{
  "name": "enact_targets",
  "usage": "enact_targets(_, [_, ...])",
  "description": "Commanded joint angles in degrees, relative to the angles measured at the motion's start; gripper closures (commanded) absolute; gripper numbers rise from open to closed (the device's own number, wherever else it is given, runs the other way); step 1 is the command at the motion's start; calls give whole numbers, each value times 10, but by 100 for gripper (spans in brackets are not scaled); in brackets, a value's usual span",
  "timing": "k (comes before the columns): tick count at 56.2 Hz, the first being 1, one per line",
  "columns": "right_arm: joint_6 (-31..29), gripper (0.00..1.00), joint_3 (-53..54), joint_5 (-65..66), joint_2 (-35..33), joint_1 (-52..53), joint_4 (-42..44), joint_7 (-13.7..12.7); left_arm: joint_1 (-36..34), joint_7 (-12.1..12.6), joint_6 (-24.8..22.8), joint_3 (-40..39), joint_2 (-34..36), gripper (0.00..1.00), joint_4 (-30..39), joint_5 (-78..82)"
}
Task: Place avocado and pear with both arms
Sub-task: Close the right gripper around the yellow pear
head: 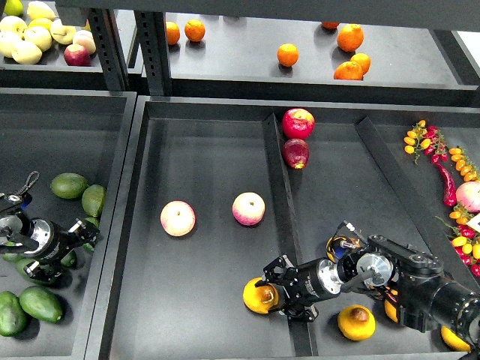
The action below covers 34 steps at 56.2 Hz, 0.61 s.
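Black shelving (150, 45), dark trays (202, 300) (evenly lit)

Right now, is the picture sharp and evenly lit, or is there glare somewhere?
Head view: mostly sharp; soft overhead light leaves pale sheen on the dark tray floor; small white highlights sit on the red apple; the right pincer at the pear is dark, with detail hard to read.

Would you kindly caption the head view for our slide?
Right gripper closes on the pear; left gripper reaches among avocados.
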State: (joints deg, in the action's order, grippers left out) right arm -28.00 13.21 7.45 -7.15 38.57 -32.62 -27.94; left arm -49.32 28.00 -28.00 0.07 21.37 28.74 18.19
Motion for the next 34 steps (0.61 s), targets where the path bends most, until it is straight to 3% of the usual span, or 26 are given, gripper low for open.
enact_targets(1, [0, 79, 0, 5, 4, -4, 7, -1, 3, 0, 0, 0, 0, 18, 1, 0])
enact_targets(20, [0, 99, 13, 0, 7, -12, 12, -1, 4, 0, 0, 0, 1, 18, 2, 0])
enact_targets(34, [0, 99, 23, -48, 0, -2, 5, -1, 1, 0, 0, 1, 1, 18, 2, 3])
